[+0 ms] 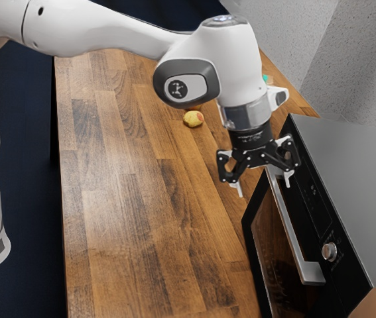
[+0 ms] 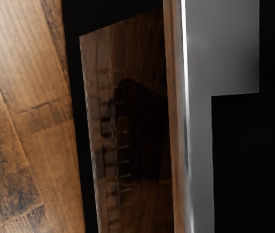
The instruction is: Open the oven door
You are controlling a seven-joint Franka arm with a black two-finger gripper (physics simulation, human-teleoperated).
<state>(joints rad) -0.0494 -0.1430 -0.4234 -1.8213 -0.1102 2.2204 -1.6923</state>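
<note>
The gripper (image 1: 264,184) points down over the upper end of the oven handle (image 1: 288,232) in the exterior view. Its two fingers stand wide apart, one on the table side of the handle and the other close by the handle's far end; contact cannot be told. The oven door (image 1: 271,255) has a dark glass pane, and no clear gap shows beside the control panel. In the wrist view, the long grey handle (image 2: 199,150) runs beside the reflective door glass (image 2: 139,141), with a wider bracket at one end.
The wooden table (image 1: 128,225) stretches along the oven's front. A yellow-red round fruit (image 1: 193,118) lies on it behind the gripper. A round knob (image 1: 329,251) sits on the black control panel (image 1: 312,202), and the oven's grey top (image 1: 360,172) lies beyond.
</note>
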